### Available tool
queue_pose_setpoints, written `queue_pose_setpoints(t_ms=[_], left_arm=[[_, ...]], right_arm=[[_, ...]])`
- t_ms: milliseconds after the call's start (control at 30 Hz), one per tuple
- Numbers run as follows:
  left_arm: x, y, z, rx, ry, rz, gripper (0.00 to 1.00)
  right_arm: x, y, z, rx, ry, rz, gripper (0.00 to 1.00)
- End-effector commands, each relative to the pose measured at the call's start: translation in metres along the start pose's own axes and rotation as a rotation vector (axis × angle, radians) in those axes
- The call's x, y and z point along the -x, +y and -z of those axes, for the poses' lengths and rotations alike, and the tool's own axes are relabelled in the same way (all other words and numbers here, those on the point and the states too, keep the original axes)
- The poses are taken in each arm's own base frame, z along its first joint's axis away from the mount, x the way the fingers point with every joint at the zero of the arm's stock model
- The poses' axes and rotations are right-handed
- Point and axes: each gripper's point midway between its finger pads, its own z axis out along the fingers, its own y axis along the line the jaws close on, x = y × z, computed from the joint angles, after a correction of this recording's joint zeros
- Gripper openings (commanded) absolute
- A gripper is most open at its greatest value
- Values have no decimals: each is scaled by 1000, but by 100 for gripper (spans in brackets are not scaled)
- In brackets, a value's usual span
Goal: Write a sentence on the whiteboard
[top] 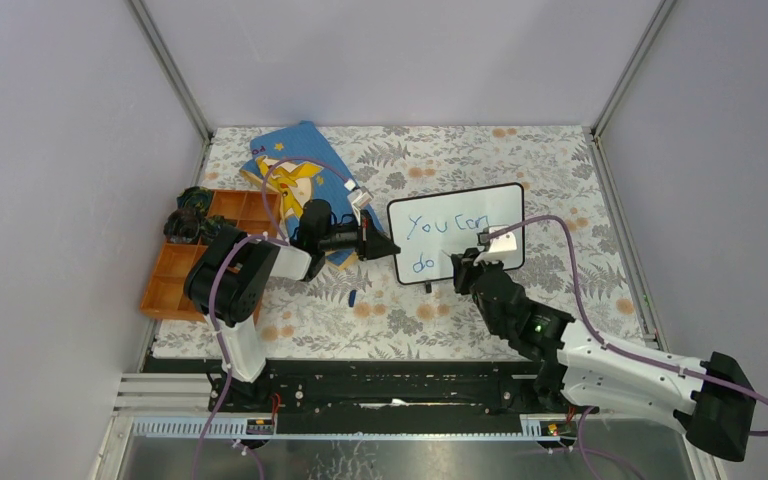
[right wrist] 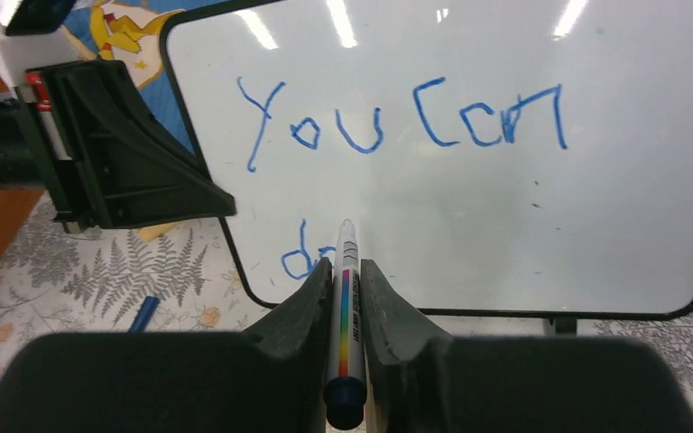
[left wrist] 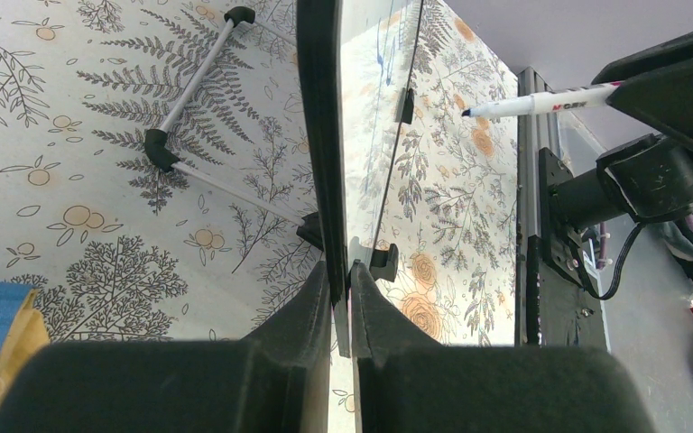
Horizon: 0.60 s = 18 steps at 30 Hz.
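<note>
Whiteboard (top: 450, 202) sits mid-table on the floral cover (top: 560, 290), propped up with its face toward the arms, just right of the blue picture book (top: 290, 160). Glossy white face with ceiling-light glare along the top, thin black frame, rounded corners. Small black feet (left wrist: 383, 262) rest on the cover; a grey wire stand (left wrist: 189, 90) with black joints is behind it.

Sentence (right wrist: 397, 126) is in blue marker, shaky hand. Top line reads "You can". Second line has "do" at the lower left, the "o" partly hidden behind the pen. The rest of the lower half is unwritten apart from a few tiny specks.

Left gripper (left wrist: 341, 280) is clamped on the board's left edge, fingers nearly together with the frame pinched between them.

Right gripper (right wrist: 345, 271) is closed tight on a white marker (right wrist: 346, 307) with a rainbow stripe and a dark blue end. The tip points at the board just right of "do"; can't tell whether it touches.

Blue cap (right wrist: 143, 313) lies on the cover below the board's left corner. Orange tray (top: 175, 270) is at the table's far left.
</note>
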Motion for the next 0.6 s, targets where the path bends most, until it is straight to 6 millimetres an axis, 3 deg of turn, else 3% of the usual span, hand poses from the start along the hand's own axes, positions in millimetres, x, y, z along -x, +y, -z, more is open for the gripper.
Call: queue_pose_setpoints(t_ms=[0, 567], left_arm=[[-30, 4, -4, 30, 84, 24, 0], [-33, 4, -4, 36, 95, 26, 0]], right_arm=[[-4, -23, 2, -81, -24, 12, 0], [5, -17, -15, -96, -60, 3, 0]])
